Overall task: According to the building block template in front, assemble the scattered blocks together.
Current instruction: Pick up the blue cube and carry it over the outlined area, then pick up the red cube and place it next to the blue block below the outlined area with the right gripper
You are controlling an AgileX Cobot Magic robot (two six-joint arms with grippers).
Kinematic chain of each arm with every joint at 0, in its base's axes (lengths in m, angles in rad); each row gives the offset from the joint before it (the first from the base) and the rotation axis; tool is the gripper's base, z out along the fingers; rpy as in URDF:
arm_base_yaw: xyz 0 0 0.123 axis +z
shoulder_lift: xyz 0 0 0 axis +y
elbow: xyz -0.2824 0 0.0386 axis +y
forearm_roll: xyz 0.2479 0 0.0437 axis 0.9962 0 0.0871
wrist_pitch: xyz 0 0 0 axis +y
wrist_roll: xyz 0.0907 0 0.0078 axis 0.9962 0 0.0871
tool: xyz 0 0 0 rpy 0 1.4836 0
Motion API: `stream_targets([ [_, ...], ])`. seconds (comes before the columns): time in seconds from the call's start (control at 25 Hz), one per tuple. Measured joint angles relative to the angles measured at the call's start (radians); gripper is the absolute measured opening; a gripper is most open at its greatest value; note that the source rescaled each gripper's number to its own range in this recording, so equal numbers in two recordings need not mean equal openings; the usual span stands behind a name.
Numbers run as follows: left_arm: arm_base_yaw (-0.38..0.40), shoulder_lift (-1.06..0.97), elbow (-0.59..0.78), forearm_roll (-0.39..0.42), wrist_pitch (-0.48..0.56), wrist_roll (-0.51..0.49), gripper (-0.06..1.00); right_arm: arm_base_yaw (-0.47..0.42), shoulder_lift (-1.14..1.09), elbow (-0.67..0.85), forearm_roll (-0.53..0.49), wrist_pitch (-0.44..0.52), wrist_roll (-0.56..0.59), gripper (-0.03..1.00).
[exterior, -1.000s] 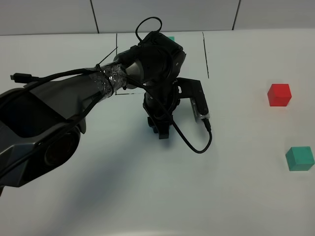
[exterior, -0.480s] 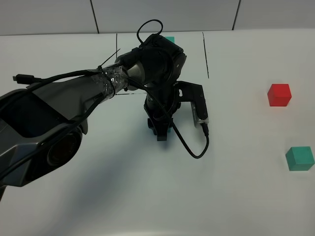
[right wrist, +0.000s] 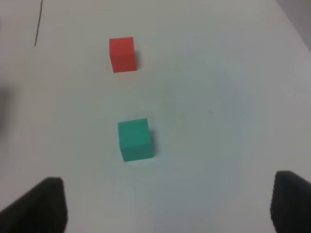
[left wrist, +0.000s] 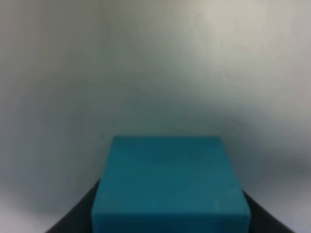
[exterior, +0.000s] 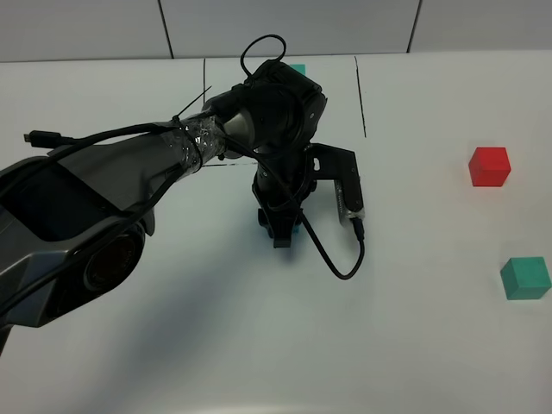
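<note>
My left gripper (exterior: 280,233) stands low over the table's middle, its jaws on either side of the blue cube (exterior: 296,228). In the left wrist view the blue cube (left wrist: 170,187) fills the gap between the dark fingers (left wrist: 73,216), which touch its sides. The red cube (exterior: 489,166) and the green cube (exterior: 525,278) lie apart at the right; they also show in the right wrist view as the red cube (right wrist: 122,54) and the green cube (right wrist: 134,139). My right gripper (right wrist: 170,213) is open off to the side of them. The template is mostly hidden behind the left arm; only its green top (exterior: 298,68) shows.
Thin black drawn lines (exterior: 360,95) frame the template area at the back. The left arm (exterior: 129,181) and its looping cable (exterior: 341,259) cover the left and centre of the white table (exterior: 414,345). A wall rises behind the table.
The left gripper has shifted slightly over the table's middle, and slivers of the blue cube now show beside its fingers. The cable loop has tightened. The red and green cubes have not moved.
</note>
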Motion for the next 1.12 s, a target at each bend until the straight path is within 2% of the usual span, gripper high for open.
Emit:
stream_targets([
  [0.12,0.0,-0.009,0.0,0.001,0.018,-0.007,0.49,0.0,0.0,0.0,0.0,0.0,0.0,0.72],
  [0.2,0.0,-0.027,0.0,0.001,0.028,-0.015,0.78,0.0,0.0,0.0,0.0,0.0,0.0,0.72],
  [0.28,0.0,-0.059,0.0,0.001,0.037,-0.026,0.95,0.0,0.0,0.0,0.0,0.0,0.0,0.72],
  [0.32,0.0,-0.077,0.0,0.001,0.04,-0.038,0.98,0.0,0.0,0.0,0.0,0.0,0.0,0.72],
  [0.4,0.0,-0.122,0.0,0.014,0.045,-0.098,1.0,0.0,0.0,0.0,0.0,0.0,0.0,0.72],
  [0.56,0.033,-0.208,0.0,0.092,0.052,-0.272,0.98,0.0,0.0,0.0,0.0,0.0,0.0,0.72],
  [0.76,0.152,-0.31,0.0,0.107,0.07,-0.424,0.92,0.0,0.0,0.0,0.0,0.0,0.0,0.72],
  [0.84,0.206,-0.351,0.0,0.066,0.07,-0.46,0.89,0.0,0.0,0.0,0.0,0.0,0.0,0.72],
  [1.0,0.332,-0.427,0.0,-0.069,0.071,-0.486,0.85,0.0,0.0,0.0,0.001,0.0,0.002,0.72],
  [1.12,0.425,-0.49,0.007,-0.127,0.071,-0.503,0.84,0.0,0.0,0.0,0.001,0.0,0.002,0.72],
])
